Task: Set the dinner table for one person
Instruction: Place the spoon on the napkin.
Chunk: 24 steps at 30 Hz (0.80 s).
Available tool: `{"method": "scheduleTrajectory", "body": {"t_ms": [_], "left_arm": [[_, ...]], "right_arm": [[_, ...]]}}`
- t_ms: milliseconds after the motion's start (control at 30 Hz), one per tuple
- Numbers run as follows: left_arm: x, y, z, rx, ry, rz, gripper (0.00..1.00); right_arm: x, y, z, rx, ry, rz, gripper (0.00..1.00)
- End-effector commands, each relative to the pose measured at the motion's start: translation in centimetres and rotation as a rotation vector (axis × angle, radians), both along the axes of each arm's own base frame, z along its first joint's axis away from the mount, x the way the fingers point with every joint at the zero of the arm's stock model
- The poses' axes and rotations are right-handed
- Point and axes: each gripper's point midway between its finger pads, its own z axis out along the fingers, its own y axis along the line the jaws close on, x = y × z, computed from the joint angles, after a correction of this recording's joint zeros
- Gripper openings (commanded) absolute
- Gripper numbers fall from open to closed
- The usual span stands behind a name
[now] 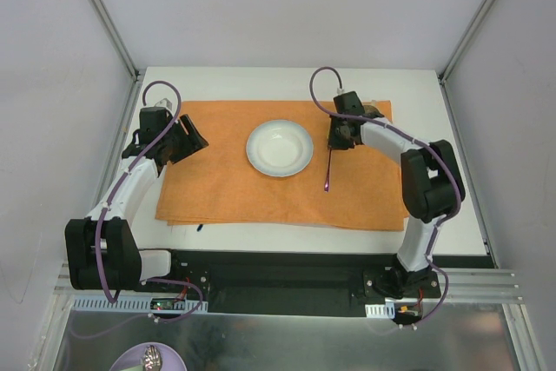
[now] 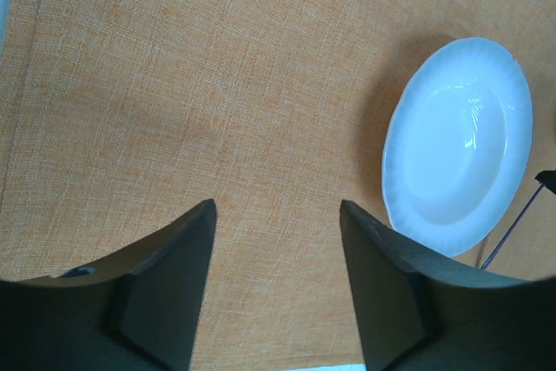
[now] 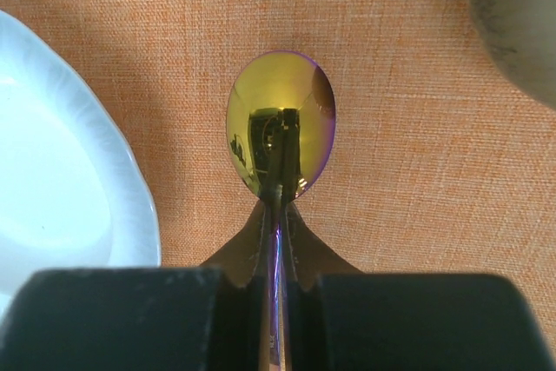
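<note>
Already the dinner table (image 1: 434, 102) carries an orange placemat (image 1: 226, 188) with a white plate (image 1: 279, 148) near its middle. Just right of the plate, the right gripper (image 3: 280, 215) clamps a spoon (image 3: 280, 132) close over the cloth, not yet released. Left of the plate, the left gripper (image 2: 278, 215) hangs spread and empty. No fork or knife shows, and nothing blocks the spoon's spot.

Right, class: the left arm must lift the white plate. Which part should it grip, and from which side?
Probably the plate's left rim, one finger over and one under. It lies flat on the cloth, so only the edge offers a hold; the left gripper is open on that side, and the spoon sits to its right.
</note>
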Motion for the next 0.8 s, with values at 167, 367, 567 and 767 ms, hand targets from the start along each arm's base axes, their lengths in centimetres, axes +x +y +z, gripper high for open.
{"method": "scheduleTrajectory", "body": {"t_ms": [167,367,567,767], "left_arm": [[0.1,0.3,0.6,0.007,-0.017,0.018,0.85],[0.0,0.5,0.6,0.012,-0.016,0.021,0.99],[0.0,0.5,0.4,0.015,-0.010,0.023,0.99],[0.0,0.5,0.4,0.015,-0.011,0.027,0.99]], "right_arm": [[1.2,1.7,-0.2,0.013,0.011,0.043,0.01],[1.2,1.7,-1.4,-0.007,0.048,0.062,0.01],[1.1,1.7,-2.0,-0.016,0.069,0.067,0.01],[0.8,1.6,-2.2,-0.022,0.079,0.065,0.05]]}}
